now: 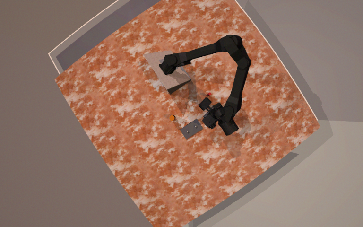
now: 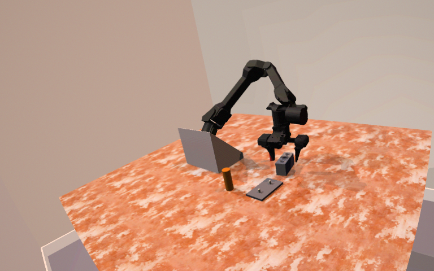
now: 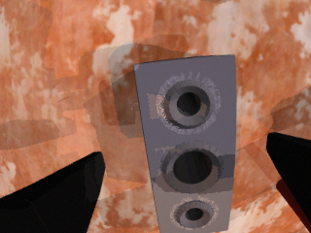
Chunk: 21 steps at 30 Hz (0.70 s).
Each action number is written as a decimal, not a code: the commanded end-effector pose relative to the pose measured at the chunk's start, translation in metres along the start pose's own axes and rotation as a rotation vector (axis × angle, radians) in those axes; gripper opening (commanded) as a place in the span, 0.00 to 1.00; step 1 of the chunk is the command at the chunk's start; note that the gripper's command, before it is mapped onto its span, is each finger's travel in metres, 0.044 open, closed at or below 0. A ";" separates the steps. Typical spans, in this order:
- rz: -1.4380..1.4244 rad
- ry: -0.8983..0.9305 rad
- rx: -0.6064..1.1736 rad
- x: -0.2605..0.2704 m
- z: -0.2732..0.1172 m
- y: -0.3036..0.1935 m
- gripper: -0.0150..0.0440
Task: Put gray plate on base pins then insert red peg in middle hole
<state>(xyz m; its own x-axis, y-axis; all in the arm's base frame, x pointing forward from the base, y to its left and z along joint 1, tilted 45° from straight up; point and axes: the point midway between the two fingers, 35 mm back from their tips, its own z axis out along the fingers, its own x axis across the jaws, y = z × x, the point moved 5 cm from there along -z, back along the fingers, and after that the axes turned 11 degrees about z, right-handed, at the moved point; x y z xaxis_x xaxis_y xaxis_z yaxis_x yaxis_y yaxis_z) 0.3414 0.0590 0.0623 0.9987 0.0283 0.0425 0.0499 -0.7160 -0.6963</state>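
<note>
The gray plate (image 2: 281,169) (image 3: 224,73) is a thick block with three holes along its top. It rests on the table just behind the base. My gripper (image 2: 284,160) (image 3: 186,151) is open and empty, its fingertips on either side of the plate at about the height of its top. In the top view the gripper hides the plate. The flat gray base (image 1: 196,132) (image 2: 268,190) lies on the table with two small bare pins. The red peg (image 1: 208,94) (image 2: 270,157) (image 3: 288,191) is just outside one finger and mostly hidden by it; whether they touch I cannot tell.
An orange cylinder (image 1: 172,117) (image 2: 228,179) stands upright beside the base. A large gray wedge (image 1: 166,81) (image 2: 199,151) stands behind it, near the arm's mount. The arm arches over from there to the plate.
</note>
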 end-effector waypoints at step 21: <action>0.005 -0.001 0.010 -0.002 0.031 -0.001 0.87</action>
<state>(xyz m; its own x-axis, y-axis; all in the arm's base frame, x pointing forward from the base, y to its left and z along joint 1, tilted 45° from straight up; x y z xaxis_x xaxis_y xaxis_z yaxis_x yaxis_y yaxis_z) 0.3397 0.0807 0.0412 0.9988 0.0285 0.0405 0.0487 -0.7131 -0.6994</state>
